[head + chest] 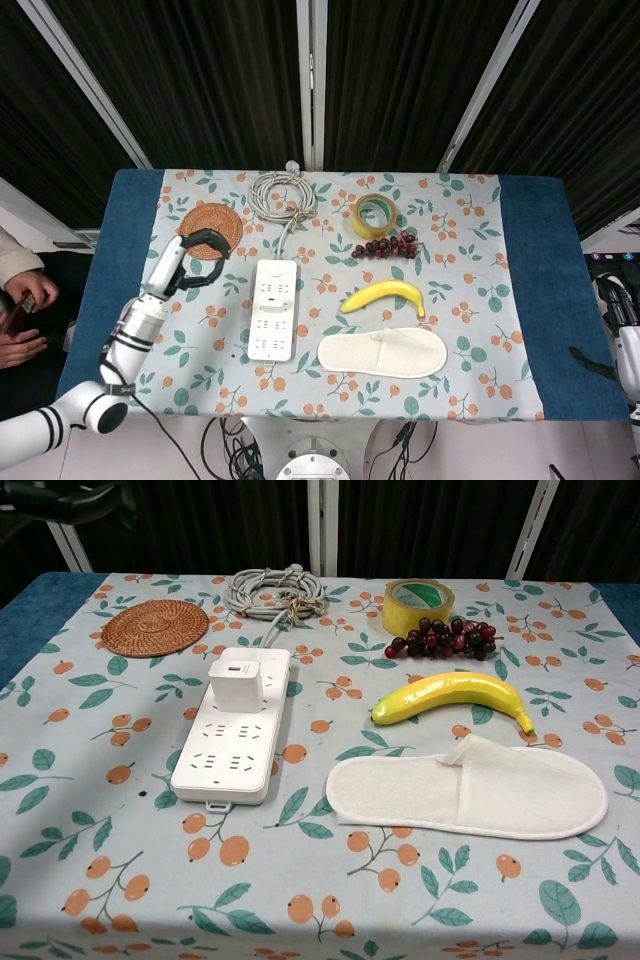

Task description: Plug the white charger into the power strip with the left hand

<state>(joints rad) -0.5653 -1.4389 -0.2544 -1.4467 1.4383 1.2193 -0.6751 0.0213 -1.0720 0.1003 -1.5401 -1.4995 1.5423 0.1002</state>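
Observation:
The white charger (276, 291) (235, 683) stands plugged into the far end of the white power strip (274, 335) (225, 755), which lies lengthwise on the floral cloth. My left hand (195, 257) is raised to the left of the strip, over the near edge of the woven coaster, with fingers loosely curved and nothing in them. In the chest view the left hand (70, 495) is only a dark blur at the top left corner. My right hand (614, 300) shows partly at the far right edge, off the table; its fingers are unclear.
Woven coaster (212, 222) (155, 627) and coiled cable (283, 193) lie behind the strip. Tape roll (375, 215), grapes (388, 246), banana (383, 295) and white slipper (382, 352) lie to its right. A person's hands (20, 320) are at the left edge.

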